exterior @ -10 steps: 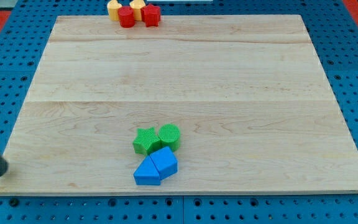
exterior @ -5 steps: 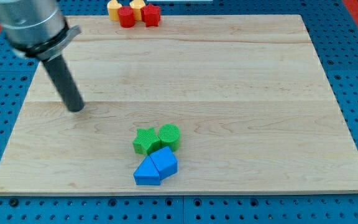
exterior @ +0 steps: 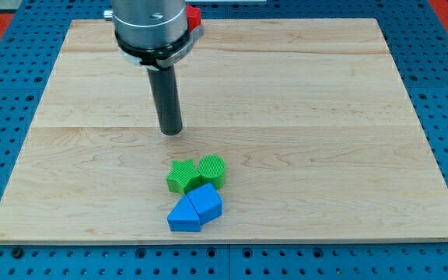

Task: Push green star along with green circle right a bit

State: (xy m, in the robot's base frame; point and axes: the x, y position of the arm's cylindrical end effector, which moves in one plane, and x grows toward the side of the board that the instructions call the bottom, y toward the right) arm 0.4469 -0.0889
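Observation:
A green star (exterior: 182, 176) and a green circle (exterior: 212, 169) sit side by side, touching, in the lower middle of the wooden board (exterior: 325, 117). The star is on the view's left of the circle. My tip (exterior: 171, 131) stands above the star in the view, a little to its left, apart from it by a clear gap. The rod rises from the tip to the arm's grey end near the view's top.
Two blue blocks (exterior: 195, 208) lie pressed together just below the green pair, touching them. A red block (exterior: 194, 15) shows at the board's top edge beside the arm; other blocks there are hidden behind the arm.
My tip has moved from the board's left part toward the view's right and now stands above the green star. The blocks have not moved.

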